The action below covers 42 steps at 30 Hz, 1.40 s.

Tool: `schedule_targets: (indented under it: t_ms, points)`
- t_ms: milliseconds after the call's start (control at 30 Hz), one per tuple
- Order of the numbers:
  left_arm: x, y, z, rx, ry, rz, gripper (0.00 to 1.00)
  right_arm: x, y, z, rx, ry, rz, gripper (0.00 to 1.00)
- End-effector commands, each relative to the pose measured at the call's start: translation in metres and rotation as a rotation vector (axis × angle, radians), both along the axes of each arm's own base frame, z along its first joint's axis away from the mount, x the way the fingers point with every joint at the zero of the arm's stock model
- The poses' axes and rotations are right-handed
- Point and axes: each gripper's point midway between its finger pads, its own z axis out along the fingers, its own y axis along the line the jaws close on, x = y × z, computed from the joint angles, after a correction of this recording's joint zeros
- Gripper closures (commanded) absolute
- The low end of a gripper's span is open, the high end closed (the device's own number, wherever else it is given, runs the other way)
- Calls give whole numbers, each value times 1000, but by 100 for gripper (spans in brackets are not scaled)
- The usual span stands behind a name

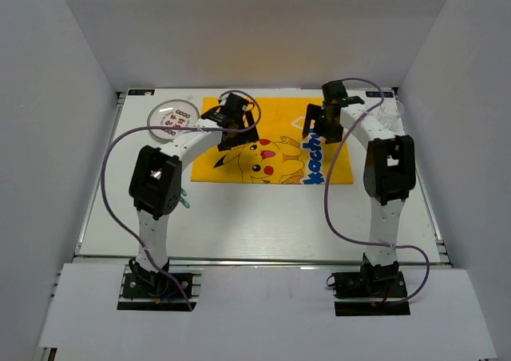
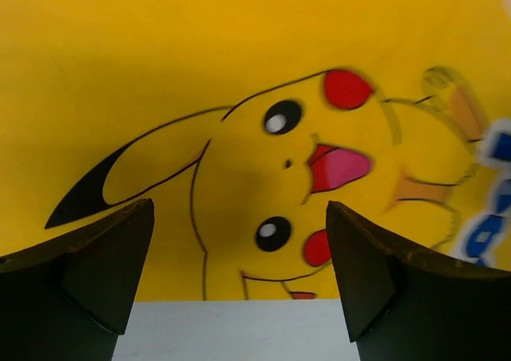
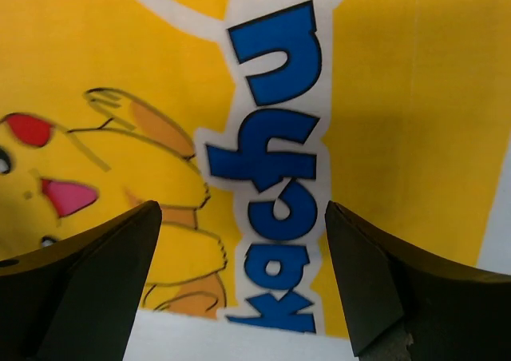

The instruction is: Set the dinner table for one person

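One desk: large, white, rectangular, flat, with a metal rail along the near long edge, spread beneath both arms. One yellow placemat, cartoon-printed with blue lettering, flat on the far half. Two arms, left arm and right arm, bent over it. One clear round plate at far left, just beside the placemat. Two end effectors: left end effector spread wide above the cartoon face, right end effector spread wide above the lettering, both empty.
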Motion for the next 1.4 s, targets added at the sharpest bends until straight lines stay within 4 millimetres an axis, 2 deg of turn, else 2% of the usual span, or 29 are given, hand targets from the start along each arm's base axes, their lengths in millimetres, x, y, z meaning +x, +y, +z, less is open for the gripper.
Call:
schedule_targets:
  t_ms: [0, 33, 133, 167, 233, 267, 333, 367, 400, 467, 567, 700, 767, 867, 900, 933, 967, 1000, 1033, 1067, 1100, 1167, 1200, 1233, 1267, 1300, 1333, 1367]
  points:
    - [-26, 3, -17, 29, 141, -10, 2, -11, -15, -24, -139, 139, -13, 11]
    - [-28, 3, -31, 37, 164, -15, 2, -16, -17, -32, -187, 151, -19, 11]
    - [-35, 2, -47, 29, 195, -25, 2, -18, -19, -39, -212, 134, -51, 11]
    - [-42, 5, -59, 35, 219, -27, 2, -19, -27, -45, -217, 146, -69, 11]
    - [-46, -1, -65, 2, 231, -41, 2, -17, -32, -50, -248, 151, -79, 11]
    - [-57, -2, -75, 4, 254, -49, 2, -17, -35, -55, -268, 174, -86, 11]
    - [-59, -6, -79, -27, 249, -51, 2, -15, -41, -65, -299, 187, -95, 11]
    - [-70, -7, -89, -26, 272, -61, 2, -14, -43, -68, -306, 196, -97, 11]
    - [-71, -7, -92, -30, 275, -55, 2, -8, -45, -64, -324, 184, -110, 11]
    - [-78, -10, -101, -29, 297, -68, 2, -9, -52, -73, -343, 214, -121, 11]
    - [-79, -10, -104, -28, 300, -70, 2, -9, -57, -75, -340, 213, -135, 11]
    - [-78, -17, -90, -49, 268, -86, 2, -9, -64, -78, -324, 210, -144, 11]
    - [-79, -15, -84, -38, 272, -86, 2, -10, -61, -74, -310, 218, -139, 11]
    - [-70, -10, -54, -22, 205, -76, 2, -4, -53, -51, -262, 148, -131, 11]
    - [-64, -11, -31, -34, 156, -72, 2, 2, -46, -33, -212, 99, -121, 11]
    - [-60, 0, -21, -16, 145, -47, 2, 6, -42, -20, -188, 71, -116, 11]
    - [-59, 1, -10, -13, 130, -44, 2, 10, -41, -8, -179, 42, -117, 11]
    - [-46, 5, 11, -20, 84, -21, 2, 11, -38, 14, -165, 6, -113, 11]
    - [-43, 13, 28, -9, 56, 2, 2, 18, -32, 36, -137, -41, -106, 11]
    - [-34, 23, 41, 27, 4, 40, 2, 18, -25, 49, -97, -65, -88, 11]
    - [-24, 30, 60, 32, -46, 70, 2, 18, -21, 78, -60, -125, -78, 11]
    - [-16, 54, 83, 62, -104, 146, 2, 6, -7, 96, 4, -161, -39, 11]
    - [-12, 64, 90, 67, -118, 181, 2, -5, -2, 126, 39, -228, -23, 11]
    - [-3, 85, 99, 66, -131, 240, 2, -9, 10, 139, 94, -284, 16, 11]
    - [3, 97, 102, 70, -139, 273, 2, -40, 21, 143, 167, -290, 71, 11]
    - [7, 106, 102, 56, -132, 287, 2, -52, 30, 147, 218, -320, 107, 11]
    - [21, 130, 105, 39, -138, 333, 2, -56, 40, 162, 276, -405, 147, 11]
    - [30, 142, 93, 36, -106, 349, 2, -90, 49, 153, 363, -388, 205, 11]
